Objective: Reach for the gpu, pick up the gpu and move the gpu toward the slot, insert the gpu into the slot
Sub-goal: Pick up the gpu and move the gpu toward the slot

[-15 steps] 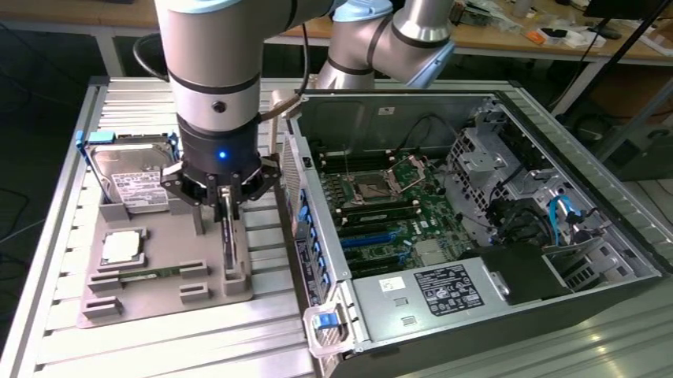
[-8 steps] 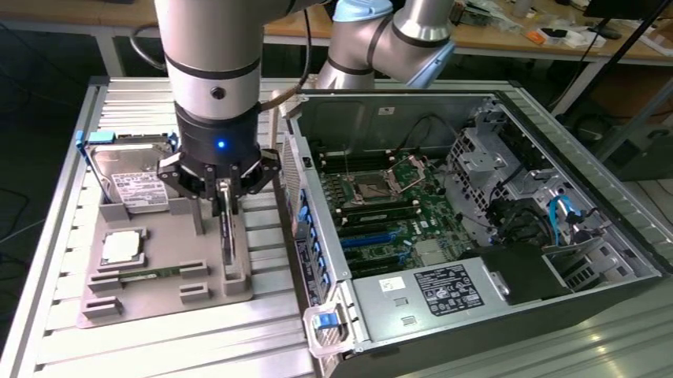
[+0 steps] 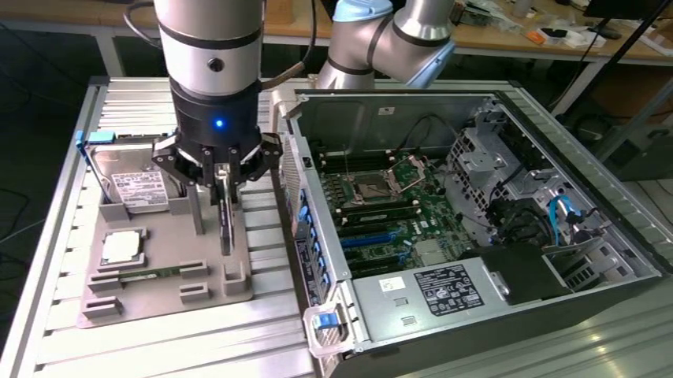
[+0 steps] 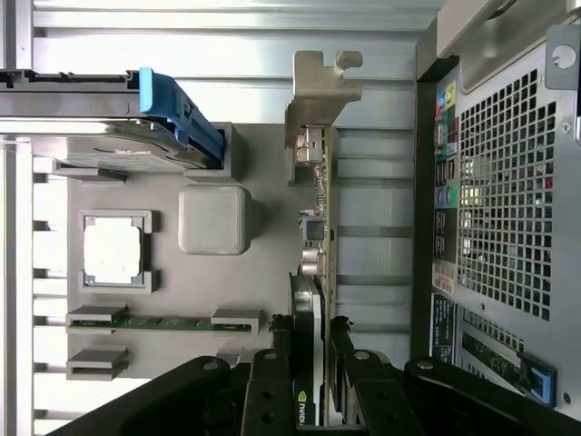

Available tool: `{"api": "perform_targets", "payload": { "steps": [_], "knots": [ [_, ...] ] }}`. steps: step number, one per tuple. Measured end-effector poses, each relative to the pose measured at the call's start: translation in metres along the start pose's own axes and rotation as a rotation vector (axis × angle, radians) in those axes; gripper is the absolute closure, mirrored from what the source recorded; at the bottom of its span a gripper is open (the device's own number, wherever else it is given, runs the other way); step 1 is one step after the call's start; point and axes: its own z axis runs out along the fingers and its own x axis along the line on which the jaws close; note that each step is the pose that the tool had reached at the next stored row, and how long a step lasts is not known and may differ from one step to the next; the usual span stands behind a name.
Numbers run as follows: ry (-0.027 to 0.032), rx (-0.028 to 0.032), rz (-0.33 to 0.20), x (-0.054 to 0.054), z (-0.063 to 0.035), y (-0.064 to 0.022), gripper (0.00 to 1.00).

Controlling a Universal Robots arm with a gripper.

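the pick-up step is in hand: the claw (image 3: 224, 177) holds the gpu (image 3: 225, 224), which hangs lifted out of its holder on the grey tray (image 3: 158, 303). next calls for carrying it to the slot in the case. the tray still holds a hard drive (image 3: 137, 189), a processor (image 3: 124, 246) and a memory stick (image 3: 147, 274) – the open case (image 3: 368, 118) is beside it.
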Motion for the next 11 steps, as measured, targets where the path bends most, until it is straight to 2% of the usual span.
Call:
{"api": "perform_targets", "payload": {
  "steps": [11],
  "knots": [
    [0.0000,0.0001,0.000,0.001,-0.0293,0.0013,0.73]
  ]
}}
